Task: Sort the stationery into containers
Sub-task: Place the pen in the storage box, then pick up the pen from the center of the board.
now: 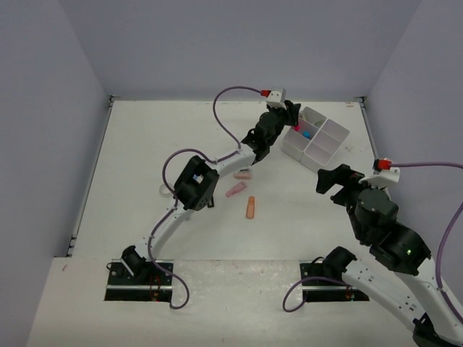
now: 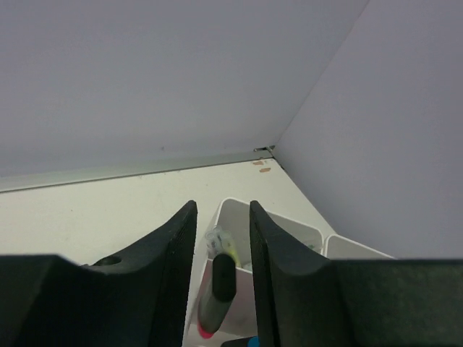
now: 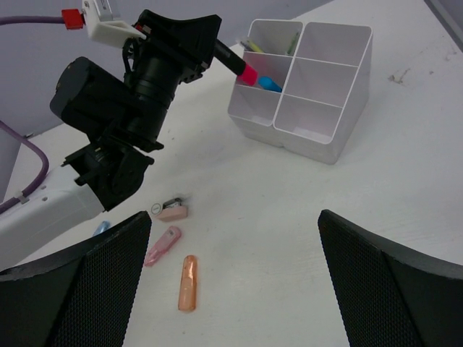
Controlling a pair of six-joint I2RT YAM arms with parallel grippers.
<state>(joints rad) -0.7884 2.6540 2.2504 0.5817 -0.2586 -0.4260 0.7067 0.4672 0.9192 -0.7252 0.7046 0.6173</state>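
Note:
My left gripper (image 1: 288,116) hangs by the middle-left compartment of the white divided container (image 1: 337,130). Between its jaws a black highlighter (image 2: 217,289) with a pink end points down into that compartment. A gap shows on each side of it, so the jaws stand open and off it. The right wrist view has the highlighter's (image 3: 242,66) pink tip at the rim of the container (image 3: 318,137), beside a blue item (image 3: 269,84). My right gripper (image 3: 233,215) is wide open and holds nothing, high over the table. A pink eraser (image 3: 172,211), a pink piece (image 3: 163,245) and an orange piece (image 3: 187,283) lie in front of it.
A yellow-tipped item (image 2: 226,246) stands in the far compartment under my left gripper (image 2: 221,206). The container sits near the back right corner, close to the walls. The left arm's elbow (image 1: 194,182) is just left of the loose pieces (image 1: 243,174).

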